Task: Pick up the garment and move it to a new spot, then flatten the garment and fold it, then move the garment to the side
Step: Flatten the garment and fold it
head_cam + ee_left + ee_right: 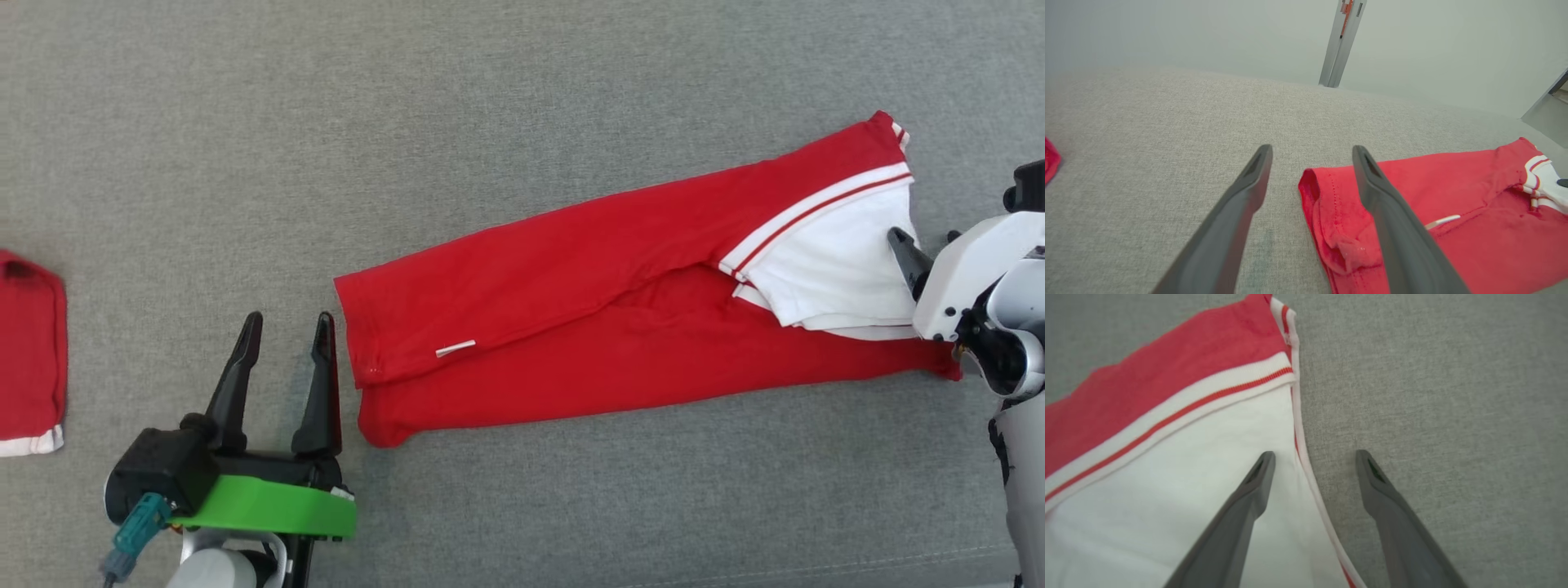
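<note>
The garment (588, 269) is red with a white, red-striped part at its right end, and it lies as a long folded strip on the grey cloth surface (490, 106). My left gripper (289, 320) stands open just left of the garment's left end, holding nothing. In the left wrist view that gripper (1311, 150) has its right finger over the red hem of the garment (1453, 192). My right gripper (922, 238) is at the garment's right end. In the right wrist view it (1314, 455) is open, straddling the white edge of the garment (1167, 457).
Another red cloth with a white band (28, 351) lies at the far left edge. A metal post (1341, 45) stands beyond the surface's far side. A seam (816, 567) runs along the near edge at the lower right.
</note>
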Controlling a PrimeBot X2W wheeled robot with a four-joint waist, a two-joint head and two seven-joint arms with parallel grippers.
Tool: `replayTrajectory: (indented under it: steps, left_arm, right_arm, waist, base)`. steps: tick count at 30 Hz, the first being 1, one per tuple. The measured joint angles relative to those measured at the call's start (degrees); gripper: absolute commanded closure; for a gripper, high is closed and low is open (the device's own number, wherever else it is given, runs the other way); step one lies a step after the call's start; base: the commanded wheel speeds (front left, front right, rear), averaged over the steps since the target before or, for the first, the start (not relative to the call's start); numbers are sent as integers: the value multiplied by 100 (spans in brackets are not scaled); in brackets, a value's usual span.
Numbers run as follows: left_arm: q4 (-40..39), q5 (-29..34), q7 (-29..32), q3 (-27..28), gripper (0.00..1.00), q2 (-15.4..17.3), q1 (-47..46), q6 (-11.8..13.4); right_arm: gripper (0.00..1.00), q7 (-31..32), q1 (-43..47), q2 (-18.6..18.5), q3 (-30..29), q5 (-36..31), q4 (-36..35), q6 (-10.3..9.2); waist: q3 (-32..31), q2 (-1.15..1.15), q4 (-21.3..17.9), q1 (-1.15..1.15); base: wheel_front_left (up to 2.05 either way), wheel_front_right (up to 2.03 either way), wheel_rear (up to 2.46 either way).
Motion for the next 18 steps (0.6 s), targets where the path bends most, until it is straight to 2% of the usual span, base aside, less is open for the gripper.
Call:
replayTrajectory:
  steps: [4, 5, 6, 12, 18]
  left_arm:
    - [174, 413, -1, 310, 0, -422, 162, -400]
    - [220, 505, -1, 396, 0, -516, 188, -499]
    - [263, 589, -1, 483, 0, -588, 213, -568]
    - [499, 1037, -9, 1035, 0, -971, 431, -991]
    - [736, 1321, -8, 1440, 0, -1237, 650, -1261]
  right_arm:
    - [0, 120, -114, 57, -89, 97, 447, -3]
    - [75, 113, -143, 70, -125, 168, 511, -4]
    - [100, 71, -153, 77, -155, 205, 549, -4]
    - [100, -358, -196, 125, -439, 595, 802, 8]
    - [100, -573, -164, -564, -1284, 510, 1006, 3]
  waist:
    - [23, 0, 186, 0]
    - [22, 0, 231, 0]
    - [18, 0, 262, 0]
    - [-124, 0, 306, 0]
    - [-441, 0, 190, 0]
  base:
    - [0, 0, 0]
    - [0, 0, 0]
    - [0, 0, 0]
    - [0, 0, 0]
    - [0, 0, 0]
